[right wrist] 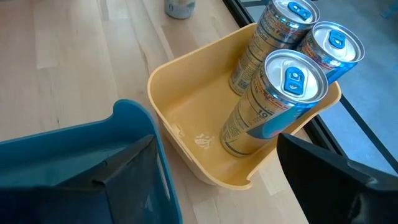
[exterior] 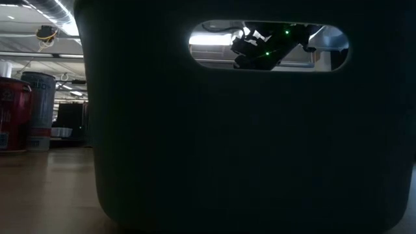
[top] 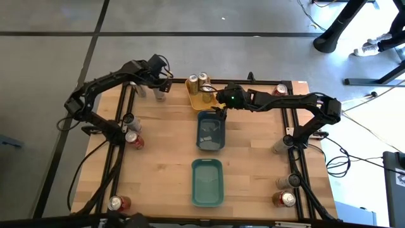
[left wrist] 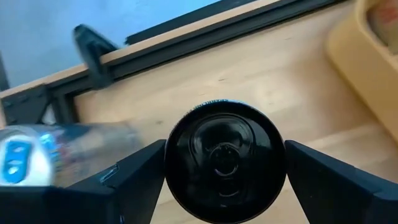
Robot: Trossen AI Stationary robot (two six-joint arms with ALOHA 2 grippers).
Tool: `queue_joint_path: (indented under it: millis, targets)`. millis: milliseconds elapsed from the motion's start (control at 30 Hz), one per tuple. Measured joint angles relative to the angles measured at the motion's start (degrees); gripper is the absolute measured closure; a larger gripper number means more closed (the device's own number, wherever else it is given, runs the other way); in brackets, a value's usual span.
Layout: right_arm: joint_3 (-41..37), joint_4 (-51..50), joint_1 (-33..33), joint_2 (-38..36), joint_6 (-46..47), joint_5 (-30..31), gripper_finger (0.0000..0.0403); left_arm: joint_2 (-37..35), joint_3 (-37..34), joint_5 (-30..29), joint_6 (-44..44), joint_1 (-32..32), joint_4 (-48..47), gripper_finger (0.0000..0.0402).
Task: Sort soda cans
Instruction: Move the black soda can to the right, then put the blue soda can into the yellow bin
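The left claw (left wrist: 224, 180) sits at the far left of the pale, straight-grained wooden counter (top: 164, 164), its two dark fingers set wide on either side of a pale can (left wrist: 225, 163). The can is a smooth cylinder with a glossy round dark top, and it fills the gap between the fingers. Whether they press on it cannot be told. Just beside it stands a blurred silver-and-blue can (left wrist: 37, 155).

The right claw (right wrist: 214, 168) hangs spread wide and empty above the yellow tray (right wrist: 186, 118), a matte plastic tub with rounded corners. Three gold cans (right wrist: 267, 106) stand upright inside it, in front of the claw, silver-topped with blue tabs. A teal tray (right wrist: 81, 162) of the same plastic touches the yellow one, under the claw.
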Motion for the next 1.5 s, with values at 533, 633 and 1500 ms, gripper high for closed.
queue_joint_path:
  millis: [533, 633, 1500]
  targets:
    - [0.0, 0.07, 0.0, 0.0, -0.02, -0.02, 0.0072, 0.0, 0.0, 2.17, 0.2, -1.78, 0.84, 0.0094]
    - [0.0, 0.07, 0.0, 0.0, -0.02, 0.0, 0.0072, 0.0, 0.0, 1.06, 0.35, -0.97, -0.1, 0.0094]
    - [0.04, -0.42, 0.0, -0.02, 1.36, -0.02, 0.0072, -0.11, 9.59, -15.51, 0.14, 6.06, -16.01, 0.0094]
